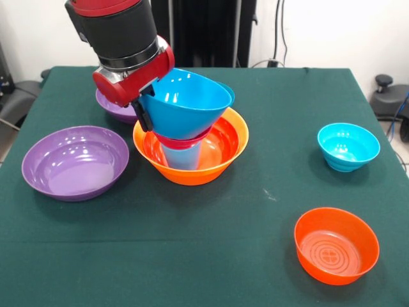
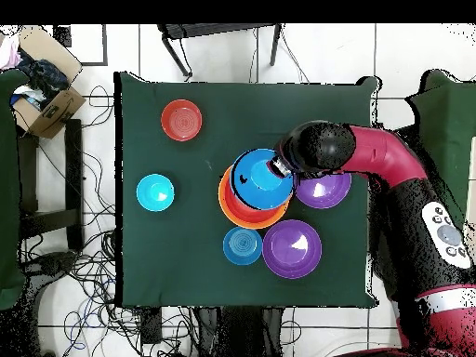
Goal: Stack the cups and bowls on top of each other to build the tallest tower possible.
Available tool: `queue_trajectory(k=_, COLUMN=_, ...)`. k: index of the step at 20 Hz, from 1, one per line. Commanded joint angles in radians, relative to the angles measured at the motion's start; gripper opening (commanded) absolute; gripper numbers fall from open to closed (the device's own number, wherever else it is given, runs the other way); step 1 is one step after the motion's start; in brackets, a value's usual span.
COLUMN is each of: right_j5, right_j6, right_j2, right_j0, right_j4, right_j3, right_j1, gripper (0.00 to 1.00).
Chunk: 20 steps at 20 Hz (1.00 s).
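The tower stands mid-table in the big orange bowl (image 1: pixel 220 153) (image 2: pixel 232 212). Inside it is the light blue cup (image 1: pixel 182 157), upright, with a red bowl (image 1: pixel 185 139) on it. A blue bowl (image 1: pixel 185 99) (image 2: pixel 258 177) sits tilted on top. My gripper (image 1: pixel 144 114) (image 2: pixel 279 168) is shut on that bowl's left rim in the front view, with a black finger (image 1: pixel 142 118) on the outside wall. The inner finger is hidden.
Loose bowls lie around: a large purple bowl (image 1: pixel 75 161), a purple bowl (image 1: pixel 115 107) behind the arm, a cyan bowl (image 1: pixel 348 146) (image 2: pixel 155 192) and a red-orange bowl (image 1: pixel 337 244) (image 2: pixel 181 120). The overhead view shows two purple bowls (image 2: pixel 292 248) (image 2: pixel 325 192) and a small blue bowl (image 2: pixel 243 245).
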Motion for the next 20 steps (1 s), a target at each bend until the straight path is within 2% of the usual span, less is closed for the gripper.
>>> queue_trajectory(k=1, right_j5=0.001, right_j6=0.102, right_j2=-0.057, right_j0=0.043, right_j4=-0.017, right_j3=0.049, right_j1=0.029, gripper=0.00)
queue_trajectory(k=10, right_j5=0.044, right_j6=0.099, right_j2=-0.064, right_j0=0.054, right_j4=-0.008, right_j3=0.048, right_j1=0.023, gripper=0.00)
queue_trajectory(k=20, right_j5=0.040, right_j6=0.097, right_j2=-0.072, right_j0=0.062, right_j4=-0.008, right_j3=0.053, right_j1=0.025, gripper=0.00)
